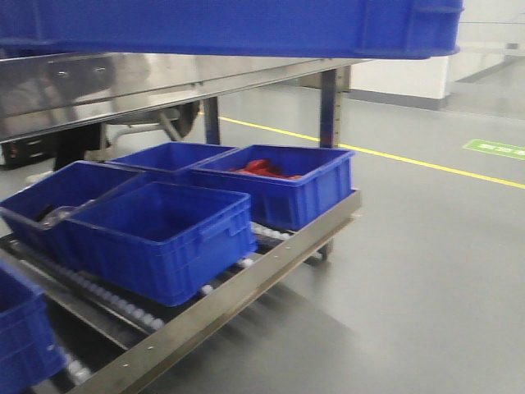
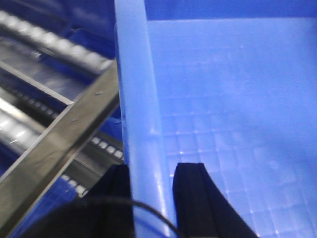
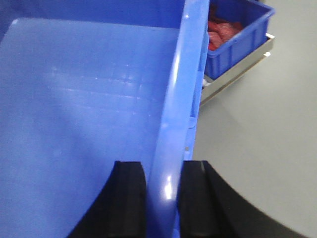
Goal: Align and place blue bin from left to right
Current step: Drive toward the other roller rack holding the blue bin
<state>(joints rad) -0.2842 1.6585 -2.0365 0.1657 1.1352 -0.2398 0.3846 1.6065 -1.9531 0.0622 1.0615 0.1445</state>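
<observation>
Front view: the bin (image 1: 246,25) hangs high, and its blue wall fills the top of the frame, above a steel shelf (image 1: 123,90). Below it is a roller rack (image 1: 246,283) with smaller blue tubs (image 1: 164,238) packed close together. One tub holds red items (image 1: 262,168). To the right is bare grey floor.

Left wrist view: the left claw (image 2: 151,171) is clamped on the bin's left wall, one finger inside and one outside. Rollers (image 2: 54,47) and a steel rail (image 2: 59,144) lie beneath.

Right wrist view: the right claw (image 3: 163,171) pinches the opposite wall the same way. The tub of red items sits beyond, at the rack's end.

Risk: each claw holds only a thin, smooth wall. If the arms move unevenly, the bin could twist or slide out of a pinch. If it comes down off line, its base may catch the shelf or land on a tub's rim.
</observation>
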